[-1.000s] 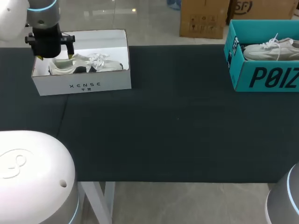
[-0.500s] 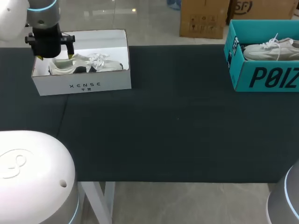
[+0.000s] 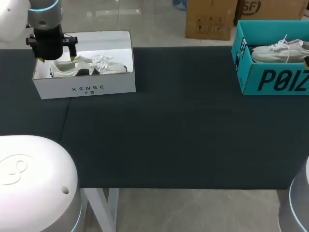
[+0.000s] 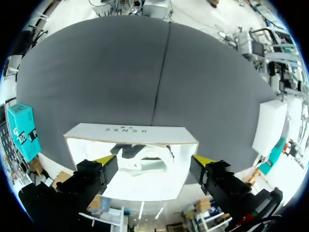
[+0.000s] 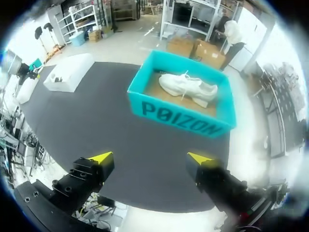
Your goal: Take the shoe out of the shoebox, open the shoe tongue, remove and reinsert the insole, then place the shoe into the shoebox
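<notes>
A dark cloth-covered worktop [image 3: 183,135] carries two open shoeboxes. Near its far left corner stands a white cardboard shoebox [image 3: 84,88] holding a white lace-up shoe [image 3: 79,66] with dark patches, lying lengthwise inside, laces loose on top. The left gripper [image 4: 154,162] hangs directly over this box, its yellow-tipped fingers spread wide apart and touching nothing, with the shoe below the gap between them. At the far right corner sits a teal cardboard shoebox [image 5: 178,116] with a pale white sneaker [image 5: 188,87] lying in it. The right gripper [image 5: 150,158] hovers above the worktop's near right part, well apart from that box, fingers likewise spread and empty. The shoe under the left gripper will probably be light, with a soft upper that gives under pressure and a firmer sole and heel. The laces are floppy and would likely slip or snag, so they make a poor hold. A pinch across the sides at the heel collar or midfoot looks steadier. The box is light cardboard and may lift or slide with the shoe if it drags on the walls.
</notes>
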### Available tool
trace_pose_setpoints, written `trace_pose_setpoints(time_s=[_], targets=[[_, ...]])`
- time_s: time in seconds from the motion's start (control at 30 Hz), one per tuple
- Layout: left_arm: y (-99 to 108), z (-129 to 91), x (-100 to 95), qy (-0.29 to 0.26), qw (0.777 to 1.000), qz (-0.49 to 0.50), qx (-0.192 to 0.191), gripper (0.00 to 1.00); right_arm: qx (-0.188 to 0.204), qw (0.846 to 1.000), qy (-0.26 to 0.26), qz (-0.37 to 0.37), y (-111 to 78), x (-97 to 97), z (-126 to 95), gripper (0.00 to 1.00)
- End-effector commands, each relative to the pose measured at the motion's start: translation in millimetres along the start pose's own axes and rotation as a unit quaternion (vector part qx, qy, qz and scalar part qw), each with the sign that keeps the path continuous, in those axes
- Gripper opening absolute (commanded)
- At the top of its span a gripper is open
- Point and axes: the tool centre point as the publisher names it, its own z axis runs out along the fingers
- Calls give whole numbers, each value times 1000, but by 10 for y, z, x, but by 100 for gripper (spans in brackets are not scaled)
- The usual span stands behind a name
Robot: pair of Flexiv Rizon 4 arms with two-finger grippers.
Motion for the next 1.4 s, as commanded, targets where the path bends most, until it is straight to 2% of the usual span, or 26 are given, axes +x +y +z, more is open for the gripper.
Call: trace_pose_setpoints(time_s=[0.03, 0.4, 0.47, 0.5, 0.57, 0.87, 1.07, 1.4], targets=[[3, 0, -1, 1, 1000, 0, 0, 100, 65, 998, -24, 4, 88, 86, -14, 100], [3, 0, -1, 1, 1000, 0, 0, 100, 65, 998, -24, 4, 88, 86, -14, 100], [3, 0, -1, 1, 1000, 0, 0, 100, 79, 996, -43, 23, 228, 3, 127, 100], [3, 0, -1, 1, 1000, 0, 0, 100, 88, 995, -34, 33, 332, -53, 210, 100], [3, 0, -1, 1, 1000, 0, 0, 100, 90, 992, -58, 69, 483, -138, 323, 100], [3, 0, -1, 1, 1000, 0, 0, 100, 113, 984, -45, 130, 1044, -508, 959, 100], [3, 0, -1, 1, 1000, 0, 0, 100, 125, 979, -51, 156, 1258, -843, 1307, 100], [3, 0, -1, 1, 1000, 0, 0, 100, 137, 977, -55, 154, 1537, -1314, 1641, 100]])
